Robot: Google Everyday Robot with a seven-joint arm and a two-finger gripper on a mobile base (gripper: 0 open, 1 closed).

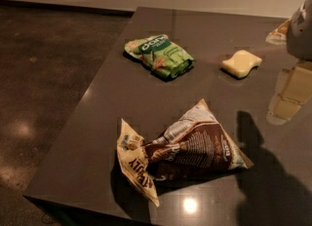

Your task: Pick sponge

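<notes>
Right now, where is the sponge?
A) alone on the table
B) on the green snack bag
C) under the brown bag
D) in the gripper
A: the sponge lies bare on the table, apart from the green snack bag; the gripper sits at the picture's right edge, not touching it.

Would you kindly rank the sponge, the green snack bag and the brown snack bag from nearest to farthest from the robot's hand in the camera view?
The hand is at the right edge, above the table.
1. Sponge, just left of it, toward the back.
2. Brown snack bag, front centre.
3. Green snack bag, back left.
</notes>
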